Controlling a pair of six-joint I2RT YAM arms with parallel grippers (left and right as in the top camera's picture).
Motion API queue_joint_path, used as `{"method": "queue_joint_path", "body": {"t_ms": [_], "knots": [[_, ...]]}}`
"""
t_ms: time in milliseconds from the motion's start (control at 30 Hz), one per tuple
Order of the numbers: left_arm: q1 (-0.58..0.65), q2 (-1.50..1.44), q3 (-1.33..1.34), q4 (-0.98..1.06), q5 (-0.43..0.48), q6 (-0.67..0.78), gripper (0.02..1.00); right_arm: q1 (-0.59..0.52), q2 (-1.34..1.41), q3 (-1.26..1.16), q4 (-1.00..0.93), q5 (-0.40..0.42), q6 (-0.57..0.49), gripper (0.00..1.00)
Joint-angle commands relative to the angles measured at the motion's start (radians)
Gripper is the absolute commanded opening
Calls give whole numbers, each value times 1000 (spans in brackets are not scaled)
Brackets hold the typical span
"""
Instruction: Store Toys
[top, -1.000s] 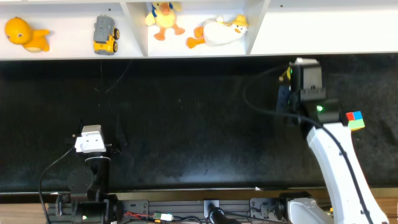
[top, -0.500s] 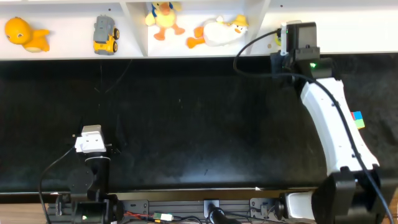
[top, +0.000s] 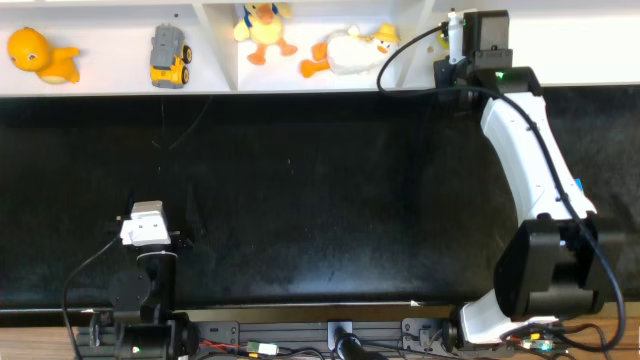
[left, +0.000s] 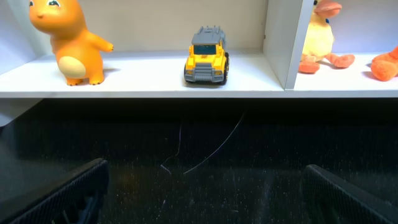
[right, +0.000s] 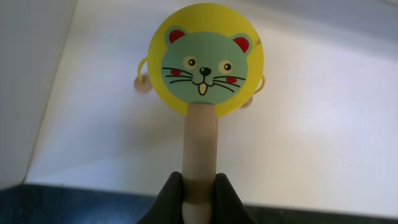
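Observation:
My right gripper (right: 199, 190) is shut on the wooden handle of a rattle drum toy (right: 205, 59). The toy has a round yellow head with a green cat face and small beads on strings. It leans, face up, over the white floor of the shelf's right compartment (right: 311, 124). From above, the right gripper (top: 458, 40) sits at the shelf's front edge with the toy (top: 453, 22) mostly hidden under it. My left gripper (top: 148, 222) rests open near its base, its fingers (left: 68, 193) spread wide above the black mat.
The white shelf (top: 120, 85) holds an orange figure (top: 40, 52), a yellow truck (top: 169, 55), a yellow duck plush (top: 264, 28) and a white duck plush (top: 350, 50). A colourful cube (top: 579, 186) peeks out behind the right arm. The black mat (top: 300, 190) is bare.
The right arm has stretched away from its base, carrying the rattle toy from above the mat up to the shelf's right compartment. The left arm has not moved.

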Motion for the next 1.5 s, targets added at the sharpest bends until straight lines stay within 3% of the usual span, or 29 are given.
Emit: {"method": "queue_joint_path", "body": {"t_ms": [33, 500, 667, 867, 967, 1267, 1500], "knots": [[-2, -9, -2, -1, 2, 15, 998, -9, 52, 55, 22, -40, -8, 42], [-2, -9, -2, -1, 2, 15, 998, -10, 144, 100, 66, -45, -7, 66], [-2, -9, -2, -1, 2, 15, 998, -14, 147, 100, 67, -97, -3, 82], [-2, -9, -2, -1, 2, 15, 998, -14, 147, 100, 67, -110, 2, 183], [-2, -9, -2, -1, 2, 15, 998, -13, 147, 100, 67, -110, 13, 187], [-2, -9, -2, -1, 2, 15, 998, -13, 143, 100, 61, -110, 40, 562], [-2, -9, -2, -1, 2, 15, 998, -13, 75, 100, -48, -108, 53, 709]]}}
